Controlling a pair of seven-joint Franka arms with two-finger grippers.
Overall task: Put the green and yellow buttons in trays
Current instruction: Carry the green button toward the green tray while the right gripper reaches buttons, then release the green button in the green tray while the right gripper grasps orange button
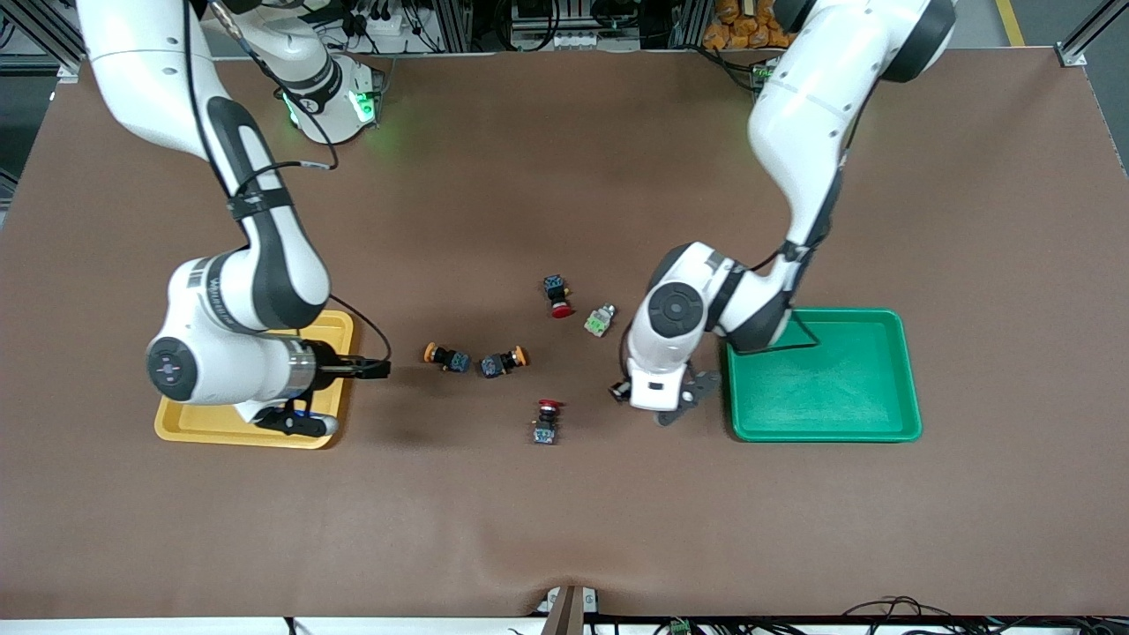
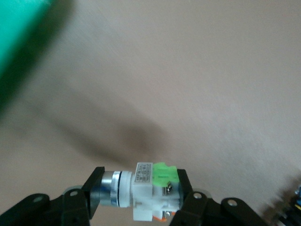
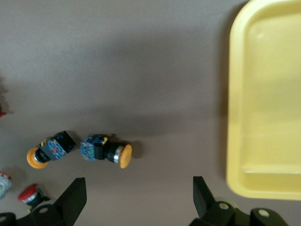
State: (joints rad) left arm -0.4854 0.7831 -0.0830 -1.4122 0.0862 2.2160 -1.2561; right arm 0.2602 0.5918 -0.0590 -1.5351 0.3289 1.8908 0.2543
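From the front, my left pincer point(image 1: 675, 401) hangs beside the green tray point(image 1: 825, 375). My left wrist shows its fingers squeezing a green button point(image 2: 153, 190); it might slip out early. My right pincer point(image 3: 136, 197) is wide over bare table beside the yellow tray point(image 3: 263, 99), near two yellow buttons point(image 3: 106, 150). The front shows its fingers.

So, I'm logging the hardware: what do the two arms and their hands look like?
Both arms are glossy white with dark grey joint bands and thin black cables along them. The right hand and left hand have black fingers; a green light glows at the right arm's base.
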